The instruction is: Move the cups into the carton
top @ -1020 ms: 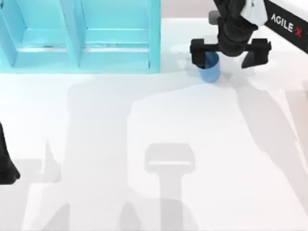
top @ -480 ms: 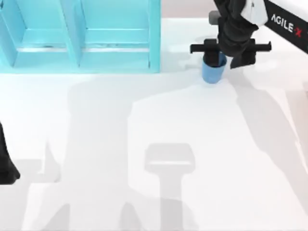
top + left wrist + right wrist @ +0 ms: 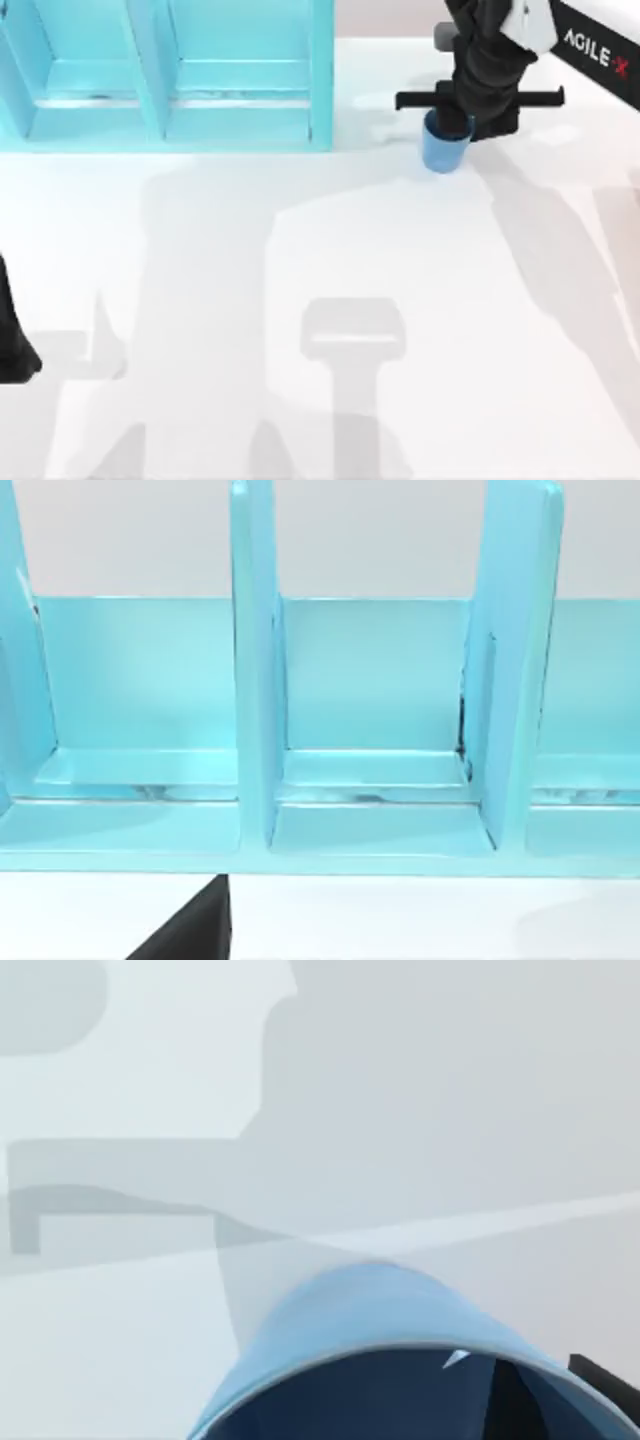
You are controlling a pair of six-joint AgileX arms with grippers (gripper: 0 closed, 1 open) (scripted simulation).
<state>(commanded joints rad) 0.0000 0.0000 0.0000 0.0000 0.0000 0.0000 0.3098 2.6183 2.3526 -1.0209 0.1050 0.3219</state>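
White surface (image 3: 300, 250), evenly lit, soft grey shadows across it from 6 to 12 o'clock; pale wall strip at 12.

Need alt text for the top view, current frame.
The right gripper is at the blue cup near the table's far right, just right of the light blue carton. The left arm sits parked at the left edge.
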